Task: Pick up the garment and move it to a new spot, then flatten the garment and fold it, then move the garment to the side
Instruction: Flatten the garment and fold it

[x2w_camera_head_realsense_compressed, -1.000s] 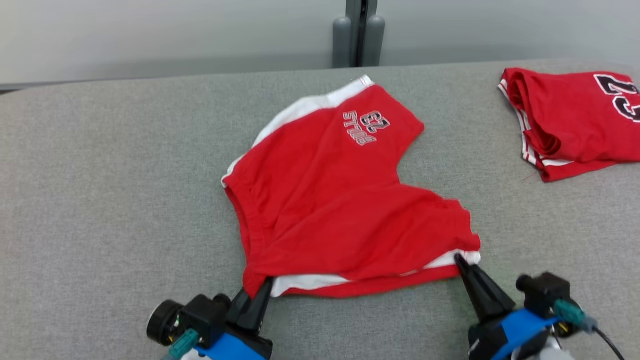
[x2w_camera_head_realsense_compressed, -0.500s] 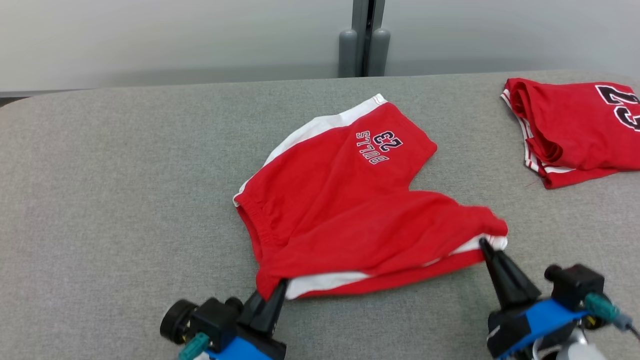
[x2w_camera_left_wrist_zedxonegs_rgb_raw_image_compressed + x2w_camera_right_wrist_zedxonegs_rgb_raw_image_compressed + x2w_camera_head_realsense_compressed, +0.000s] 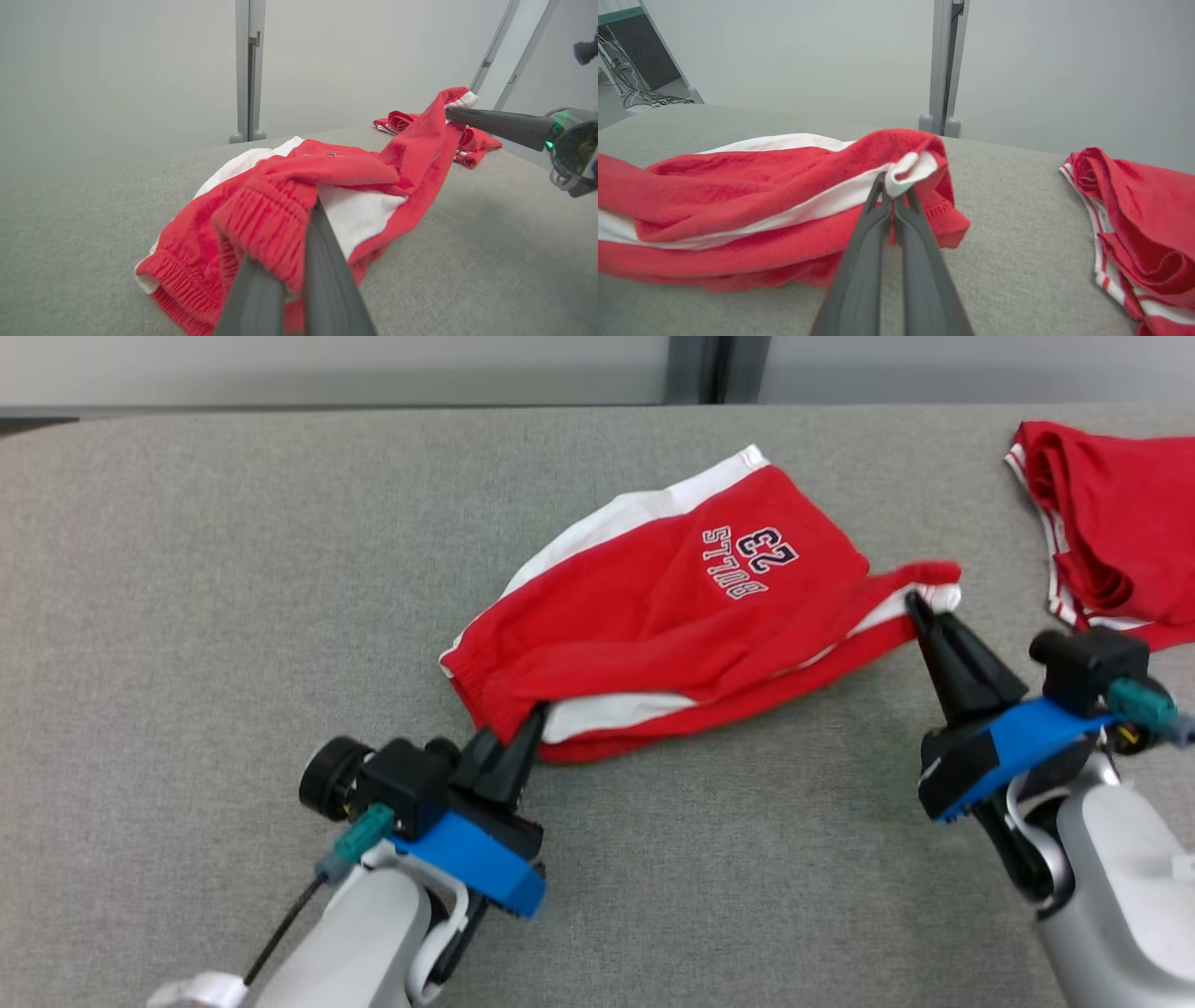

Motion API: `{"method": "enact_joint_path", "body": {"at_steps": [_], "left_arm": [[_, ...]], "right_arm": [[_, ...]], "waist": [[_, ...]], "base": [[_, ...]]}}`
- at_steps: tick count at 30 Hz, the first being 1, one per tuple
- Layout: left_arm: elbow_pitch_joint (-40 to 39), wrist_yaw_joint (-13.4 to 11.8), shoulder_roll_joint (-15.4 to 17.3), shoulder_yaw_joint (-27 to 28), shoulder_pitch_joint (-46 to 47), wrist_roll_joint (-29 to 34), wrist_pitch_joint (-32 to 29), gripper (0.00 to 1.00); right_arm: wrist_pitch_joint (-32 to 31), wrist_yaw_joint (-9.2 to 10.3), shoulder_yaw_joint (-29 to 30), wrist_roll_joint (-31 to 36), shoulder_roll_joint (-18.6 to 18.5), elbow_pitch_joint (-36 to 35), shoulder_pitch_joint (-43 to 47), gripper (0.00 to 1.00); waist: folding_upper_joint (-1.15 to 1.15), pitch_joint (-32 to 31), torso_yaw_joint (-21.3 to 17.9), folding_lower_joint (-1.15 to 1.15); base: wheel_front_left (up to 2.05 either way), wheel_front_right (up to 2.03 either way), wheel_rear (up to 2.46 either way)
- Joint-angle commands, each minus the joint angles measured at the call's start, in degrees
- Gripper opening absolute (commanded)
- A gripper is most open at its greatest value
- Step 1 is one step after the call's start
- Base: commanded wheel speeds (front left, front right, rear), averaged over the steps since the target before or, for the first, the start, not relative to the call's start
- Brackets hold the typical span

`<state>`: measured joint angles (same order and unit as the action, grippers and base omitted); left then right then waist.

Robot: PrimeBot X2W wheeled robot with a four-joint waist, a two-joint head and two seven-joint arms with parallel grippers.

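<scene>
The garment [image 3: 672,616] is a pair of red shorts with white side stripes and a "BULLS 23" print, lying on the grey table. My left gripper [image 3: 537,714] is shut on its near-left waistband corner; the left wrist view shows the elastic band [image 3: 271,219] bunched over the fingers. My right gripper [image 3: 913,602] is shut on the white-trimmed leg corner [image 3: 906,172], held up above the table so the near half of the garment [image 3: 738,200] folds over the far half.
A second red garment [image 3: 1111,523], folded, lies at the table's far right, close to my right arm [image 3: 1102,840]; it also appears in the right wrist view [image 3: 1134,214]. A grey post [image 3: 943,65] stands behind the table. Grey table surface [image 3: 187,569] spreads to the left.
Both grippers have carried the garment's near edge away from me, the right one further and higher, folding the leg over. The head camera has tilted down.
</scene>
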<state>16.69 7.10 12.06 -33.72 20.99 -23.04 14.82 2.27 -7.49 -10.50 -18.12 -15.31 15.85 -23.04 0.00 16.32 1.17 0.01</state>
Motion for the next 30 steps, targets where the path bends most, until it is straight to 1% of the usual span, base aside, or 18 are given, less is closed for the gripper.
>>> {"method": "enact_joint_path", "body": {"at_steps": [1, 3, 4, 10, 16, 24, 29, 30], "left_arm": [[1.4, 0.3, -0.4, 0.3, 2.7, -0.7, 0.2, 0.0], [2.7, 0.4, -0.7, 0.4, 5.1, -1.4, 0.3, 0.0], [2.7, 0.4, -0.7, 0.4, 5.1, -1.4, 0.3, 0.0], [7.0, 0.5, -1.6, 0.2, 11.4, -3.0, 0.4, 0.0], [9.5, 0.5, -2.3, 0.6, 16.0, -4.3, 0.4, 0.0], [11.3, 0.4, -3.4, 1.8, 18.8, -4.6, 0.4, 0.0], [12.1, 0.4, -4.2, 2.9, 18.5, -4.1, 0.4, 0.0], [12.4, 0.4, -4.3, 3.0, 18.2, -4.1, 0.4, 0.0]], "right_arm": [[-0.4, -0.01, -0.2, 0.0, -0.3, 1.4, -3.5, 0.0], [-1.1, -0.01, -0.6, -0.1, -0.4, 3.3, -6.3, 0.0], [-1.1, -0.01, -0.6, -0.1, -0.4, 3.3, -6.3, 0.0], [-1.6, -0.01, -2.0, -0.1, -0.5, 10.3, -15.4, 0.0], [-1.1, -0.01, -3.6, 0.3, -0.3, 17.8, -24.1, 0.0], [0.6, -0.01, -5.6, 0.7, 1.7, 27.4, -33.1, 0.0], [2.2, -0.01, -6.9, 0.9, 2.9, 33.1, -36.8, 0.0], [2.6, -0.01, -7.1, 0.9, 3.0, 34.1, -37.3, 0.15]], "waist": [[0.0, 1.9, 1.1, -0.01], [0.0, 3.2, 1.5, -0.01], [0.0, 3.2, 1.5, -0.01], [0.0, 6.5, 2.9, -0.01], [0.0, 9.3, 4.1, -0.01], [0.0, 11.8, 4.9, -0.01], [0.0, 12.4, 5.5, -0.01], [0.0, 12.4, 5.5, -0.01]], "base": [[0.0, 0.0, 0.0], [0.0, 0.0, 0.0], [0.0, 0.0, 0.0], [0.0, 0.0, 0.0], [0.0, 0.0, 0.0], [0.0, 0.0, 0.0], [0.0, 0.0, 0.0], [0.0, 0.0, 0.0]]}}
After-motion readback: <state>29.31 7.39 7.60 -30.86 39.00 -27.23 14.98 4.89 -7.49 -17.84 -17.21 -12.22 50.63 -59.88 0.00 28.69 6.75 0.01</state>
